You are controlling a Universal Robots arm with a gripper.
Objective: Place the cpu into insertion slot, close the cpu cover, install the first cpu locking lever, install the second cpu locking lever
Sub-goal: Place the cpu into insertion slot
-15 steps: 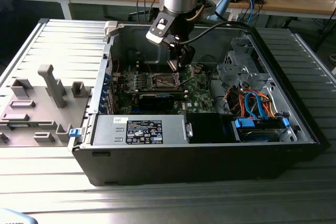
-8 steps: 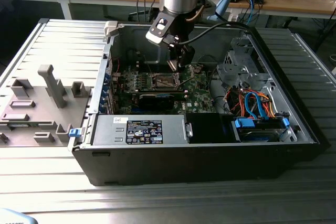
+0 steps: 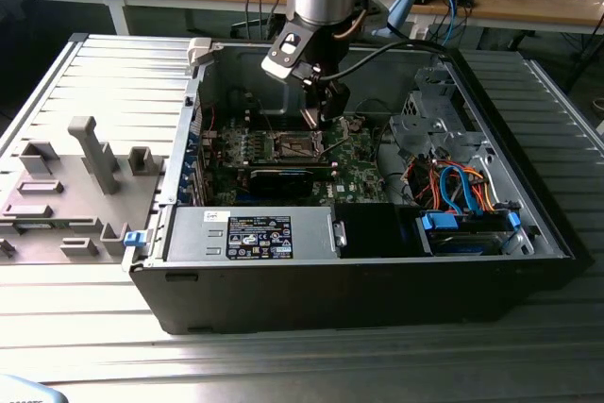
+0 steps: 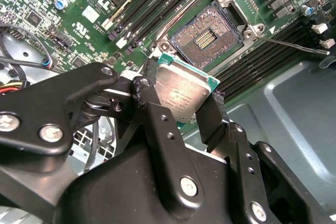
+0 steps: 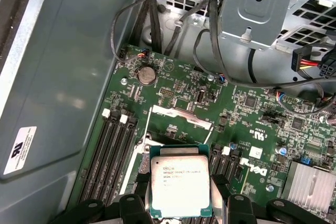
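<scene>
**Chip clamped clear of the open socket**

On the exterior view's left a grey fixture block [image 3: 85, 176] rests on the ribbed metal table [image 3: 283, 365]; beside it stands the open computer case [image 3: 359, 280], the green motherboard [image 3: 363, 162] lying on its floor; over the board's middle the gripper [image 3: 317, 120] hangs from the arm, its fingers [image 4: 149, 103] pinched tight on two opposite edges of the cpu [image 4: 184, 95] (silvery top plain in both wrist views); the chip is in the air, near the insertion slot [image 4: 207, 38] but not yet seated, and the slot's dark centre lies uncovered; farther right, orange and blue cables [image 3: 453, 186] crowd the drive bay.
</scene>
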